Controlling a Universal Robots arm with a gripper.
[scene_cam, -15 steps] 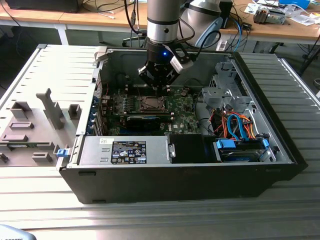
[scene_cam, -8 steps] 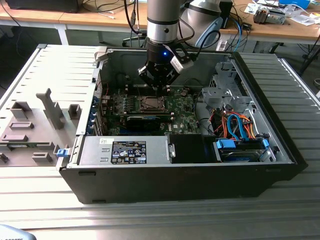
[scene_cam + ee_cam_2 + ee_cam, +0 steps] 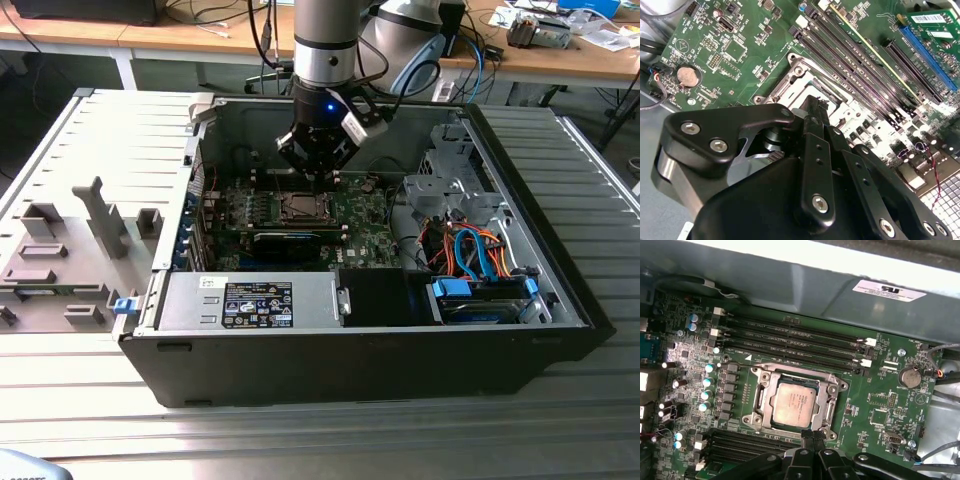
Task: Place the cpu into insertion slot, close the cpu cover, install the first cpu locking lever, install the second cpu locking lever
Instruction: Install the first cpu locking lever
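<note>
My claw [image 3: 318,172] hovering just above the motherboard [image 3: 880,405] inside the open computer case [image 3: 560,270], fingers drawn together, gripping nothing, the cpu [image 3: 792,402] sitting in its socket [image 3: 835,390], cover closed around it

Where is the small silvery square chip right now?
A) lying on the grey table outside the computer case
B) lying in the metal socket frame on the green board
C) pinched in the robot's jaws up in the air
B: in the first wrist view the small silvery square chip lies flat inside the metal socket frame on the green circuit board.
</note>
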